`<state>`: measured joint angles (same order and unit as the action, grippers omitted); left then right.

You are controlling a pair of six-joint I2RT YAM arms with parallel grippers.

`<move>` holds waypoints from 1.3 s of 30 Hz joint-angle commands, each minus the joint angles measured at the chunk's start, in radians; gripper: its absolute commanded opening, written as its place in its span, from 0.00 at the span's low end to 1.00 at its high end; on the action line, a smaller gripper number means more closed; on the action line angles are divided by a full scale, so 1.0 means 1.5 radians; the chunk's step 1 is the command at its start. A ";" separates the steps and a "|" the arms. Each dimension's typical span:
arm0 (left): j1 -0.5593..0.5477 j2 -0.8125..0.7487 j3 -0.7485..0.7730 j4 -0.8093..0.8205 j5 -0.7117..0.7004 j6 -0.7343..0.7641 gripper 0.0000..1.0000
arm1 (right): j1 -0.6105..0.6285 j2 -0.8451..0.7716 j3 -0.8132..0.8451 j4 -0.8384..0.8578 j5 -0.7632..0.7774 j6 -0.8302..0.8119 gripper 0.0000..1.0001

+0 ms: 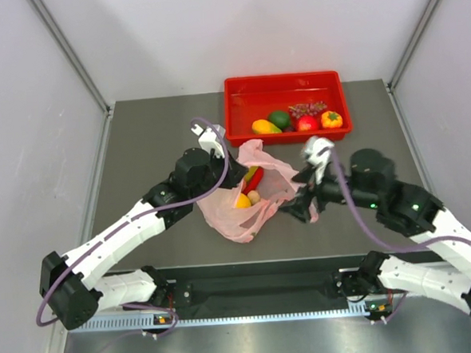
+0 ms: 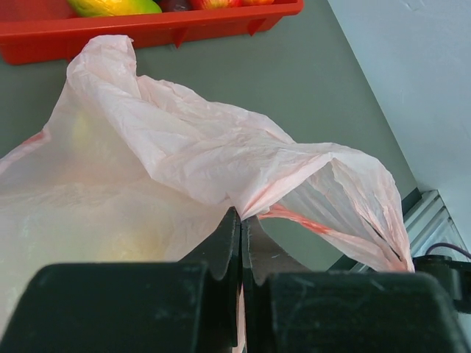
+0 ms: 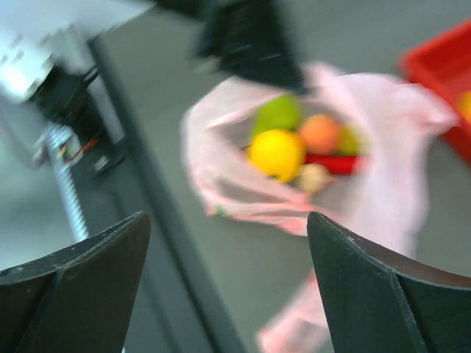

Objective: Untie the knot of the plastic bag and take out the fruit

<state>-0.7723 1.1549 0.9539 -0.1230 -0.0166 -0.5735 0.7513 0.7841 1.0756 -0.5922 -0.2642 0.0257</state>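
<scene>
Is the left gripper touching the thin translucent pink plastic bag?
Touching. The left wrist view shows the left gripper shut on the pink plastic bag.

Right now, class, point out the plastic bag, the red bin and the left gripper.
plastic bag [image 1: 237,224], top external view, its lower pink wall.
red bin [image 1: 289,135], top external view, its front wall.
left gripper [image 2: 241,220], left wrist view, between its closed fingertips.

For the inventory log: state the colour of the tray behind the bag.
Red; the tray shows best in the top external view.
</scene>
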 commanded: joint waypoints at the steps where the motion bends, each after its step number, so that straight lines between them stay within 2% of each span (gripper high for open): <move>1: 0.006 0.000 0.033 0.014 0.005 0.011 0.00 | 0.163 0.045 -0.007 0.059 0.045 -0.012 0.88; 3: 0.008 -0.002 0.037 0.009 0.008 0.012 0.00 | 0.223 0.101 -0.001 0.066 0.085 -0.012 0.89; 5: 0.009 -0.002 0.040 0.007 0.008 0.012 0.00 | 0.246 0.150 0.000 0.080 0.112 -0.042 0.91; 10: 0.011 -0.009 0.042 -0.003 0.007 0.015 0.00 | 0.251 0.211 -0.058 0.167 0.137 -0.072 0.97; 16: 0.014 -0.011 0.043 -0.004 0.032 0.014 0.00 | 0.250 0.298 -0.078 0.239 0.201 -0.105 1.00; 21: 0.017 -0.011 0.046 -0.007 0.041 0.013 0.00 | 0.215 0.342 -0.076 0.286 0.178 -0.128 1.00; 26: 0.020 -0.016 0.052 -0.019 0.040 0.017 0.00 | 0.162 0.382 -0.086 0.314 0.069 -0.134 1.00; 39: 0.026 -0.015 0.053 -0.011 0.046 0.011 0.00 | 0.100 0.442 -0.083 0.291 -0.111 -0.131 0.90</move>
<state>-0.7136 1.1545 0.9791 -0.2150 -0.0158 -0.5491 0.9241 1.4059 0.9535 -0.1040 -0.3645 -0.1856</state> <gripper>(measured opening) 0.012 0.911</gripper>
